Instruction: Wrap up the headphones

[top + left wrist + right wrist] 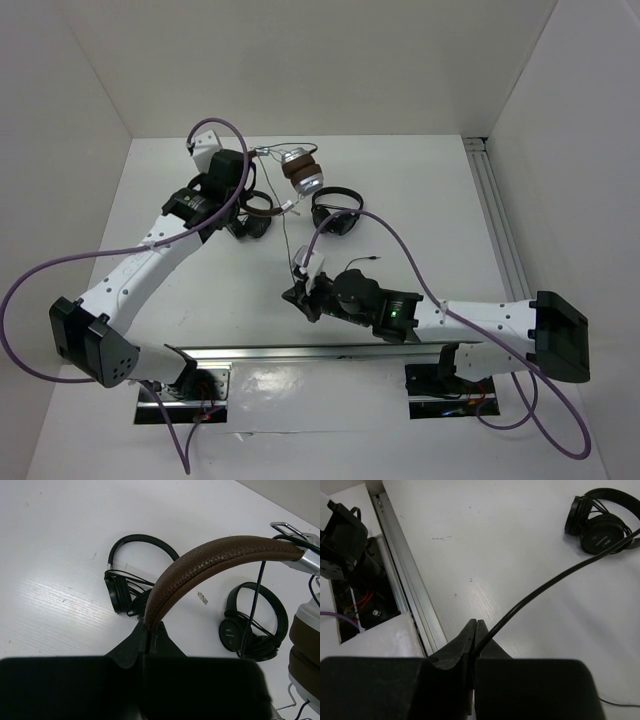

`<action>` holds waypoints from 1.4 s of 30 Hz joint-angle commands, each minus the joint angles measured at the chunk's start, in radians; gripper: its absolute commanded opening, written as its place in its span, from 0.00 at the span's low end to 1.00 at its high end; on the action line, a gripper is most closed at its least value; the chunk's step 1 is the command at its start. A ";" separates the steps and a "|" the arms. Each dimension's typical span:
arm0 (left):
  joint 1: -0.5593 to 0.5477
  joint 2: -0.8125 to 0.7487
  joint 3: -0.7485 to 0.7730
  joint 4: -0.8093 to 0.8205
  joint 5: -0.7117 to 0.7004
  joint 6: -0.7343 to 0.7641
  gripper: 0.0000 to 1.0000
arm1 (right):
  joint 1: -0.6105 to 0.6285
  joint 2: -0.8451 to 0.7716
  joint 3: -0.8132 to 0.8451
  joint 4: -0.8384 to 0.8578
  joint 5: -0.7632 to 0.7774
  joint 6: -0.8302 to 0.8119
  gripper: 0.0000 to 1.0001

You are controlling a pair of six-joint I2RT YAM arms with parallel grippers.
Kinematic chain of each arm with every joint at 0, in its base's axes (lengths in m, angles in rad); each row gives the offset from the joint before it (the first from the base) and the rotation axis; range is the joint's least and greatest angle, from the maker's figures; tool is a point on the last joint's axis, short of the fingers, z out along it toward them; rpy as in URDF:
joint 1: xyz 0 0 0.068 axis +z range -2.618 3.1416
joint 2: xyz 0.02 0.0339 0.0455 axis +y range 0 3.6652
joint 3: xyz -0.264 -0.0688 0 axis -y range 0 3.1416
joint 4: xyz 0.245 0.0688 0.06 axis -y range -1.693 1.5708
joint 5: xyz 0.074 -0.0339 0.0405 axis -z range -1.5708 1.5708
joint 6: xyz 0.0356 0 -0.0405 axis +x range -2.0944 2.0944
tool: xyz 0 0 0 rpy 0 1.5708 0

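Note:
The headphones (302,172), with silver earcups and brown pads, hang above the table at the back centre. My left gripper (250,208) is shut on their brown headband (210,560), which arches up from the jaws (151,630) to the earcups (306,630). Their thin black cable (285,235) runs down from the earcups to my right gripper (292,294), which is shut on it well above the table. In the right wrist view the cable (545,587) leaves the closed gripper (476,630) and rises to the upper right.
Two small all-black headphones lie on the table: one (336,212) right of the brown pair, one (125,580) under my left gripper. A loose cable end (370,260) lies near my right wrist. A metal rail (405,580) runs along the near edge.

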 commanded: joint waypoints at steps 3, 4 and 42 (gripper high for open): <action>0.042 0.006 0.005 0.083 -0.034 -0.041 0.00 | 0.026 -0.033 0.067 -0.013 -0.075 -0.037 0.00; 0.042 0.018 -0.010 0.083 -0.034 -0.041 0.00 | 0.026 -0.049 0.076 -0.023 -0.084 -0.037 0.00; -0.438 -0.187 -0.297 -0.221 0.260 0.401 0.00 | 0.077 -0.179 0.162 -0.209 0.787 -0.358 0.02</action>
